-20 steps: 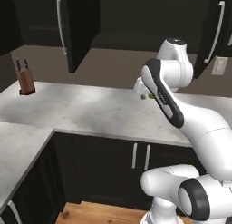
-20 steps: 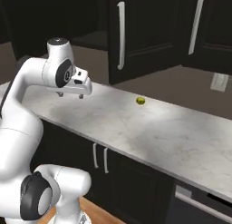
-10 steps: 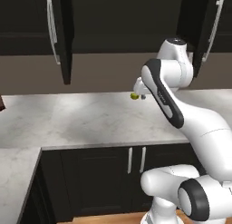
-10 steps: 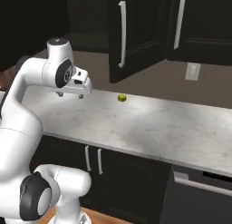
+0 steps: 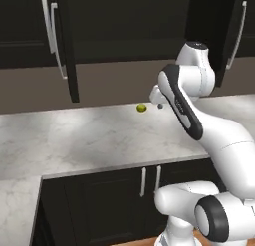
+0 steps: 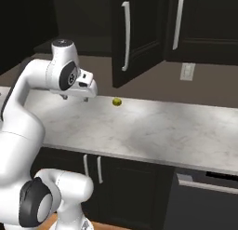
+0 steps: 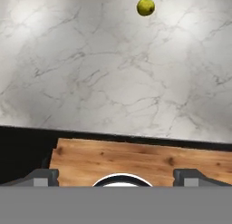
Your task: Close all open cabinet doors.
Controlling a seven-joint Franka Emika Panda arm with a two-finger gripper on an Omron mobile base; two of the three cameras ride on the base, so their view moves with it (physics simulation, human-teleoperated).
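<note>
Marble worktop (image 6: 153,131) beneath my jaws, white with grey veining. One small yellow-green fruit (image 7: 145,7) lies directly on it, ahead of my jaws toward the back wall, untouched.

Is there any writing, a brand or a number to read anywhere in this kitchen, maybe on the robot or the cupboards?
None: no words, numbers or signs can be read in any view.
The white robot arm has small, blurred lettering on its dark strip.
The open cabinet door and marble counter are unmarked.
The wall outlet shows no readable text.
The small yellow-green fruit has no label.
</note>
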